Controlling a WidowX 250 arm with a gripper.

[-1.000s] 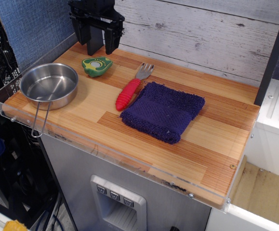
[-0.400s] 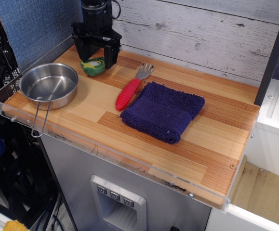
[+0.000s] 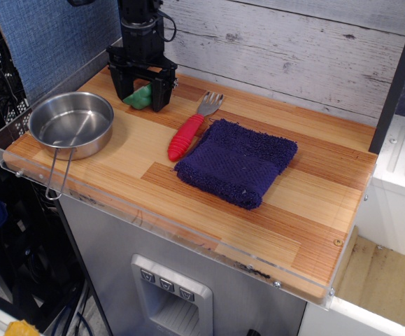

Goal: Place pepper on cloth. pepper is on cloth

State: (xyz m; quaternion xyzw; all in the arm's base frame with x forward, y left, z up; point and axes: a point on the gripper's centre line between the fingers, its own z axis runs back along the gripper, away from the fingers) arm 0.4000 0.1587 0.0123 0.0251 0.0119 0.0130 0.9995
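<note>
The green pepper (image 3: 140, 98) lies on the wooden tabletop at the back left, mostly hidden between the fingers. My black gripper (image 3: 140, 101) has come straight down over it, open, with one finger (image 3: 120, 87) to the pepper's left and the other to its right, tips close to the wood. The dark navy cloth (image 3: 237, 162) lies folded near the middle of the table, well to the right of and nearer than the pepper, with nothing on it.
A red-handled fork (image 3: 188, 133) lies between the pepper and the cloth, touching the cloth's left edge. A steel bowl (image 3: 70, 124) with a wire handle sits at the left front. A clear rim (image 3: 20, 143) edges the table; a plank wall stands behind.
The gripper has come down from above the pepper until its fingers straddle it at table height. The pepper now shows only as a small green patch between them.
</note>
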